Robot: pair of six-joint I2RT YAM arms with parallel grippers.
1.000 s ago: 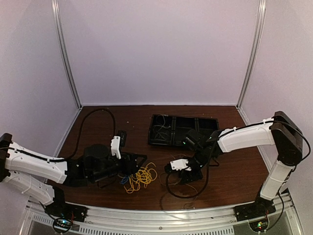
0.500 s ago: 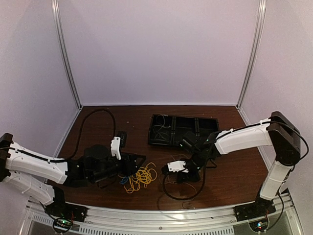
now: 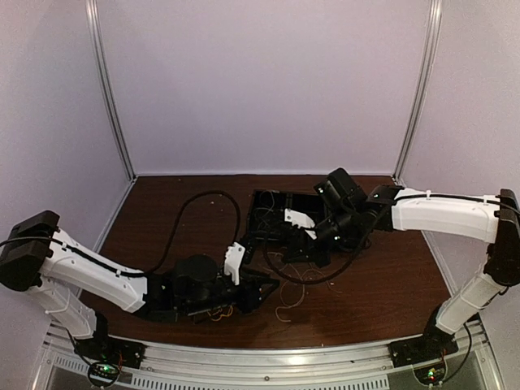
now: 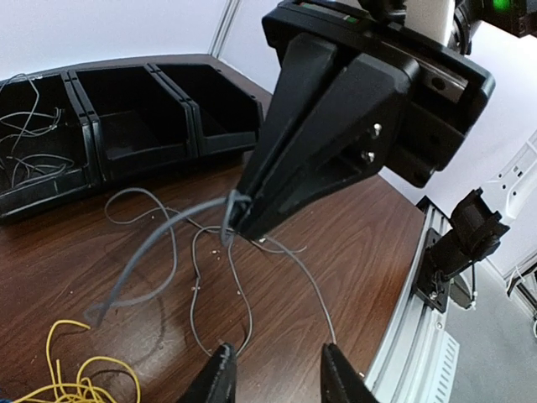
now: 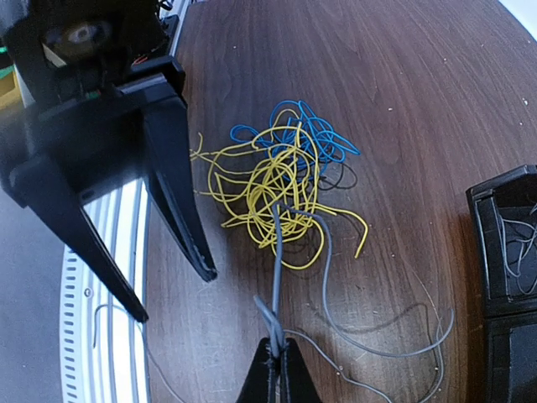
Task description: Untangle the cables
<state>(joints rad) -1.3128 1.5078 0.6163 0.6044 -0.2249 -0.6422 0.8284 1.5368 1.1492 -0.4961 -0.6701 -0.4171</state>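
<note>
My right gripper (image 5: 277, 359) is shut on a pale grey cable (image 5: 278, 277), which hangs from its tips in a loose loop, clear of the tangle. The tangle is a yellow bundle (image 5: 270, 191) with a blue loop (image 5: 306, 134) on the table. In the left wrist view the right gripper (image 4: 237, 225) hangs above the wood, and the grey cable (image 4: 151, 243) trails off it in loose loops. Low beside the tangle, my left gripper (image 4: 277, 369) is open with only bare wood between its fingers. From above, the left gripper (image 3: 262, 289) covers most of the yellow bundle (image 3: 219, 311), and the right gripper (image 3: 313, 253) is near the bin.
A black three-compartment bin (image 3: 272, 213) stands at the back centre, with thin grey wires (image 4: 25, 143) in one end compartment. Thick black arm cables (image 3: 195, 213) loop over the table. The aluminium rail (image 4: 419, 344) marks the near edge.
The right gripper shut on the grey cable and rose back toward the bin, drawing it out. The left arm slid right over the yellow bundle, its jaws narrowing.
</note>
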